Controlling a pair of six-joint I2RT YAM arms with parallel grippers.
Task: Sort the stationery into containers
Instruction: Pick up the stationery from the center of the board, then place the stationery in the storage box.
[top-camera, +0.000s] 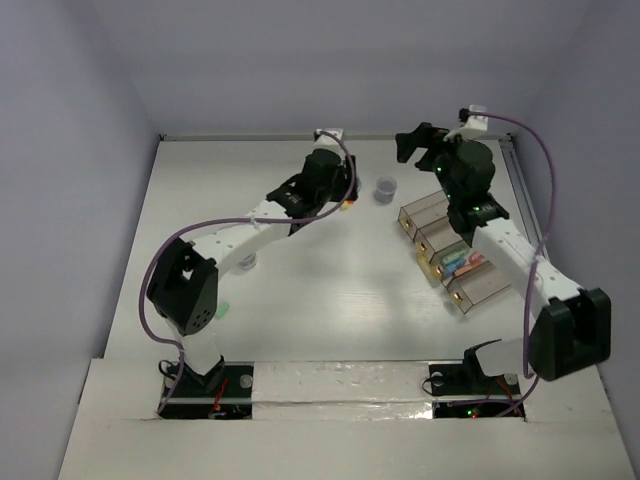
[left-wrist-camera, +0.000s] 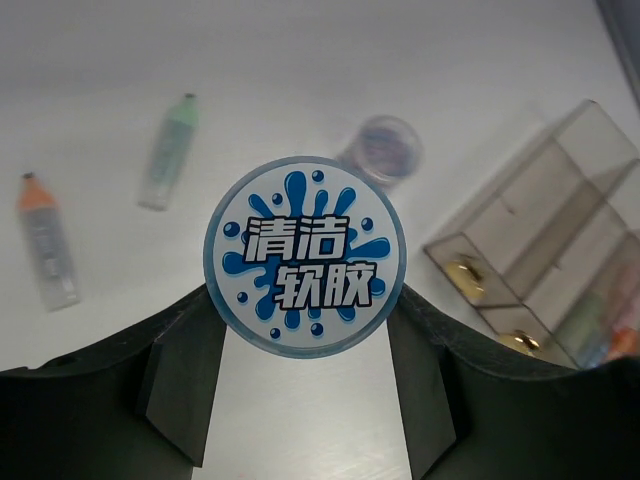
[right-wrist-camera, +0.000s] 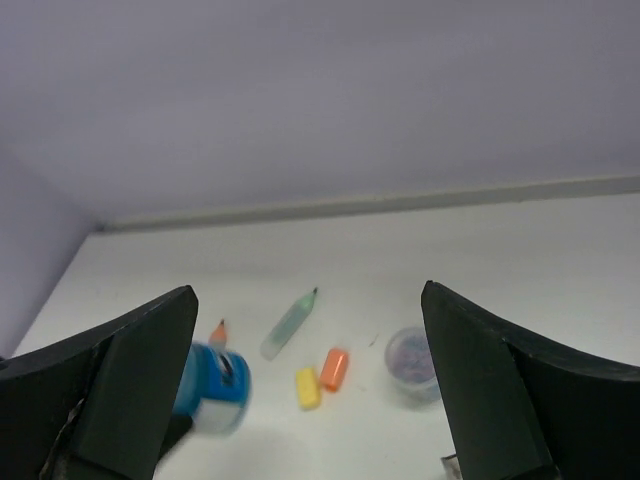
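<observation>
Your left claw (left-wrist-camera: 305, 310) clamps the round blue-white tub (left-wrist-camera: 305, 255) by its sides; your right claw (right-wrist-camera: 308, 298) hovers, spread wide apart.

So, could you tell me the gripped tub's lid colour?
Tub lid: blue splashes on white; left wrist view.

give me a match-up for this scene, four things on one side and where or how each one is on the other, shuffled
Things
1. round blue-and-white tub with splash label
2. pale green pen
3. small clear purple tub
4. right hand

States
A. lying flat on the white table
B. open, holding nothing
C. gripped in the left hand
D. standing near the smoky clear plastic organiser tray

Pairs: 1-C, 2-A, 3-D, 4-B
</observation>
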